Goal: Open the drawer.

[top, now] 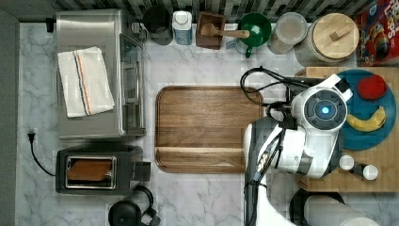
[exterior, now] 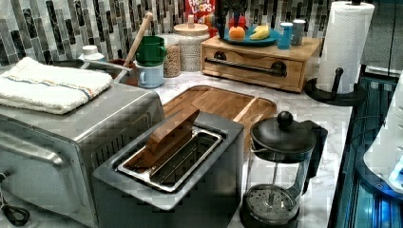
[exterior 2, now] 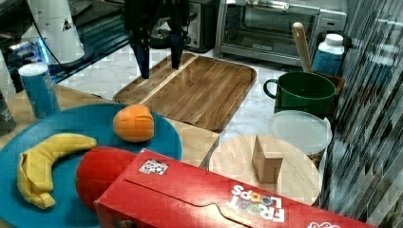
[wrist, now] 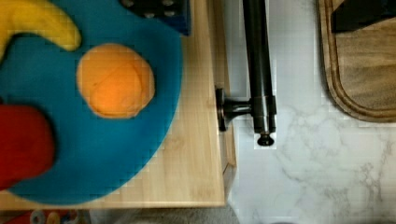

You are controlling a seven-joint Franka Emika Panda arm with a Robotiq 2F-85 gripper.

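The light bamboo drawer (exterior: pixel 247 71) sits in a bamboo box on the counter, its front flush with the box. Its long black bar handle (exterior: pixel 244 66) runs across the front on two black mounts (wrist: pixel 233 108). My gripper (wrist: pixel 261 11) hangs open above the handle's bar (wrist: pixel 259 65), holding nothing. One finger is over the blue plate and the other is over the walnut tray. In the right view my gripper (exterior 2: pixel 159 59) points down beyond the box, both dark fingers (exterior 2: pixel 142 59) spread. In the top view my arm (top: pixel 324 110) covers the gripper.
A blue plate (top: pixel 362 139) with a banana, an orange and a red fruit rests on the box top. The walnut tray (top: pixel 207 127) lies right in front of the drawer. A paper towel roll (exterior: pixel 344 47), French press (exterior: pixel 278 175), toaster (top: pixel 94 174) and toaster oven (top: pixel 94 75) stand around.
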